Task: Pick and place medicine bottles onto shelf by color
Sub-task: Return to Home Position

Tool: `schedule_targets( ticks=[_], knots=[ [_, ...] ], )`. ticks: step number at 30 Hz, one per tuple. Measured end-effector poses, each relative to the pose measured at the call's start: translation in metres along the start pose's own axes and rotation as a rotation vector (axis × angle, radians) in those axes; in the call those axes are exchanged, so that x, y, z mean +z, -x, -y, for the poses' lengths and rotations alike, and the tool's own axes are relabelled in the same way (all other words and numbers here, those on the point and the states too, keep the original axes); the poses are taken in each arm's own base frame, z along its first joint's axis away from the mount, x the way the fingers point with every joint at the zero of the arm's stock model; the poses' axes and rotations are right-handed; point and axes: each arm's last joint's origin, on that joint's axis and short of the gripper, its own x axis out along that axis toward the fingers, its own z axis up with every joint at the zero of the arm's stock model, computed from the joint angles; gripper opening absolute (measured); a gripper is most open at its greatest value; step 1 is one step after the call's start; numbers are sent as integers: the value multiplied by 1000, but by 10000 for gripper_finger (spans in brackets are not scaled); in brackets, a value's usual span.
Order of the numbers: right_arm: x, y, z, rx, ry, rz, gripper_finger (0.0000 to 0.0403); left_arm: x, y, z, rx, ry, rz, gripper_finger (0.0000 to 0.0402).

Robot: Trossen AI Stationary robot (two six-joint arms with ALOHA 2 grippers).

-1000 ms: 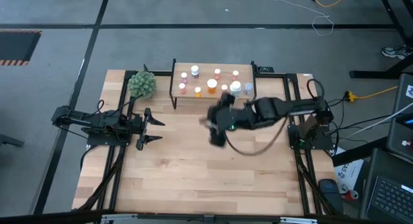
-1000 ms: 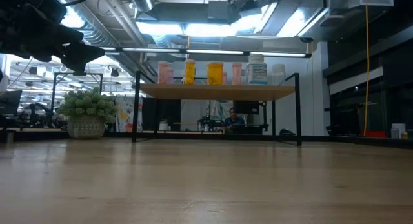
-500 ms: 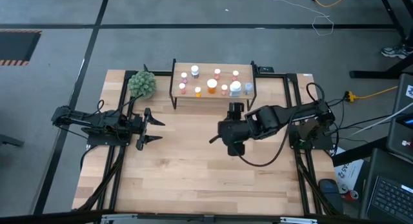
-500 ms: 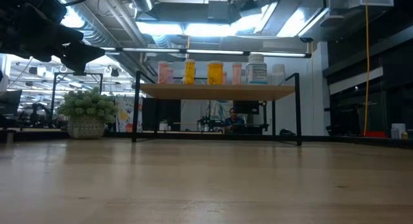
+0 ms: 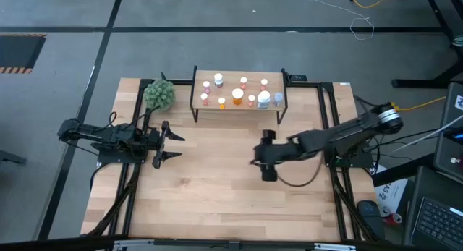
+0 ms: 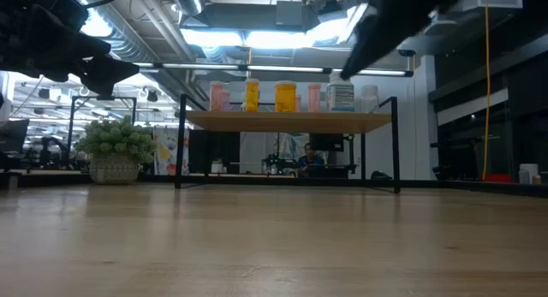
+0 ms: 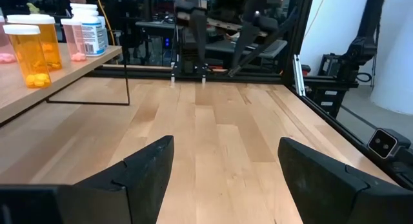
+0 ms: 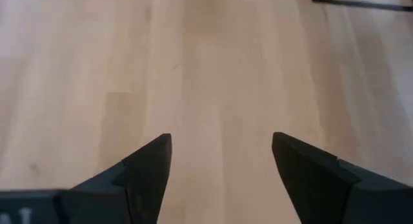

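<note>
Over the table, the right arm has drawn back from the shelf and now stretches low across the wood in front of it. The right gripper is spread and carries nothing. The left gripper, also spread, waits to the left of the shelf's front. Every medicine bottle I can see stands on the shelf, so the sorting looks finished.

The left arm and right arm were black, built of slim jointed segments. A pale round cap marked the right arm's elbow; a thin black cable looped beside its forearm. The left gripper and right gripper had matte dark, wedge-shaped fingers.
</note>
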Motion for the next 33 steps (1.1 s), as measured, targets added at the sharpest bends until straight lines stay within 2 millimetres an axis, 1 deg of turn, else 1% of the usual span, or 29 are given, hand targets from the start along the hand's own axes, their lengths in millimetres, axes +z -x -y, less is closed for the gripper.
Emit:
schedule_targets(
  ticks=[3,8,12,15,19,26,29,33],
  knots=[
    [-31,6,3,53,-54,110,272,0,0,0,0,0,0,274],
    [-85,15,10,164,-90,177,272,0,0,0,1,0,0,274],
    [-119,22,20,168,-133,226,272,0,0,0,0,0,0,274],
    [-138,29,26,182,-173,270,272,0,0,0,1,0,-1,274],
    [-154,42,33,199,-185,358,272,0,0,0,0,0,0,274],
    [-167,68,48,220,-260,563,272,0,0,0,11,0,0,274],
    [-173,73,55,205,-290,625,272,0,0,0,11,0,0,274],
    [-183,75,63,174,-326,685,272,0,0,0,11,0,1,274]
  ],
)
